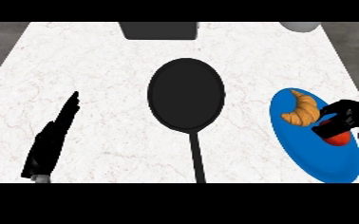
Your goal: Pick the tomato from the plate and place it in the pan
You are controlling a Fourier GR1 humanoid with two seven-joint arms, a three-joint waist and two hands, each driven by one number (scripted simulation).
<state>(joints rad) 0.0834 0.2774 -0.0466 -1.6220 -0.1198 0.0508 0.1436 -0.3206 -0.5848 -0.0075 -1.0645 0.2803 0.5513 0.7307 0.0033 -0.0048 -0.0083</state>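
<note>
A red tomato [340,138] lies on the blue plate [308,159] at the right edge of the counter, mostly hidden. My right hand [339,117] sits over it with its fingers open over the tomato. A black pan [186,94] rests in the middle of the counter, its long handle [197,156] pointing toward me. My left hand [52,140] stays at the lower left, fingers straight and pointing away from me, holding nothing.
A golden croissant [301,109] lies on the same plate, just left of my right hand. A dark grey box [159,30] stands at the counter's far edge. A pale round object [303,26] shows at the far right corner.
</note>
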